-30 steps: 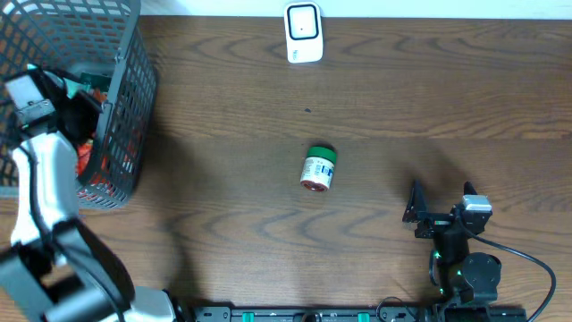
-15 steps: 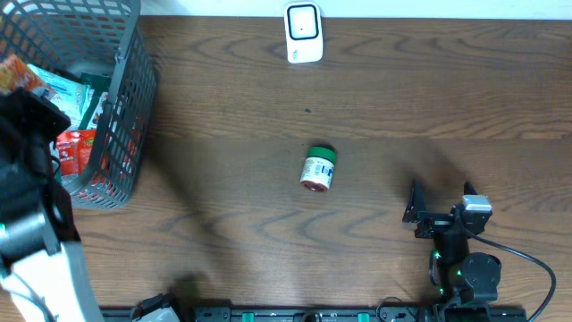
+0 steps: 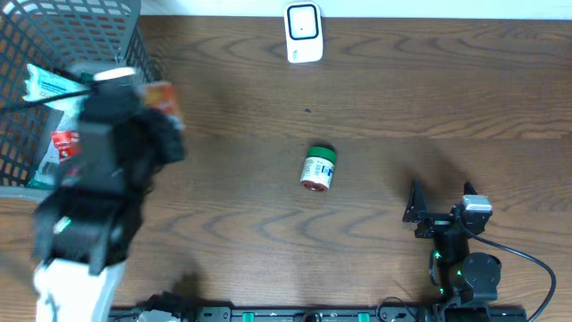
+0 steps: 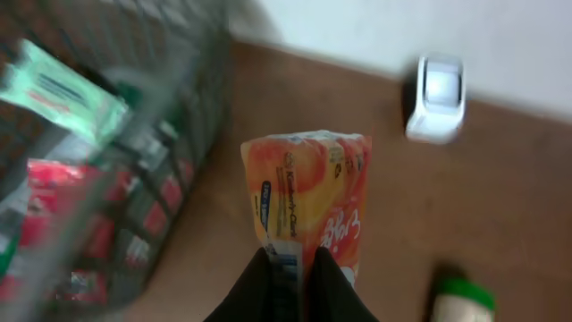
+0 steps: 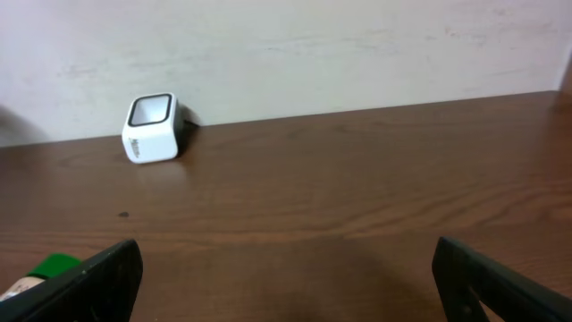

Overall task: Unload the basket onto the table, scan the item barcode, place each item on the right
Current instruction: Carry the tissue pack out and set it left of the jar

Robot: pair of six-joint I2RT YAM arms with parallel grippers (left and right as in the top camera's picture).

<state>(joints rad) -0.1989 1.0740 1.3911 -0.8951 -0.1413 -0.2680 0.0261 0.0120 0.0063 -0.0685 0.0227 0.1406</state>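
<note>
Left jaws (image 4: 288, 268), nearly closed, pinch the lower end of the orange packet (image 4: 308, 192). The packet's long axis runs straight out from the jaws, its printed face towards the wrist camera. In the overhead view the packet (image 3: 161, 100) hangs above the bench (image 3: 429, 107), just beside the wire basket (image 3: 36, 22), though motion blur hides how it is tilted.

The white scanner (image 4: 440, 97) stands at the far edge of the bench, ahead of the packet's free end and off to its right. The two are well apart. The scanner's window faces upward, so the coming move probably depends on carrying the packet forward and rightward and turning the coded face down over the window. No barcode can be made out on the packet.

Right jaws (image 5: 286, 277) are spread fully wide and hold nothing, low at the near edge. The left arm carries the item, so it is the one placed to scan. A green-capped jar (image 3: 317, 168) lies on its side mid-bench, between the two arms.
</note>
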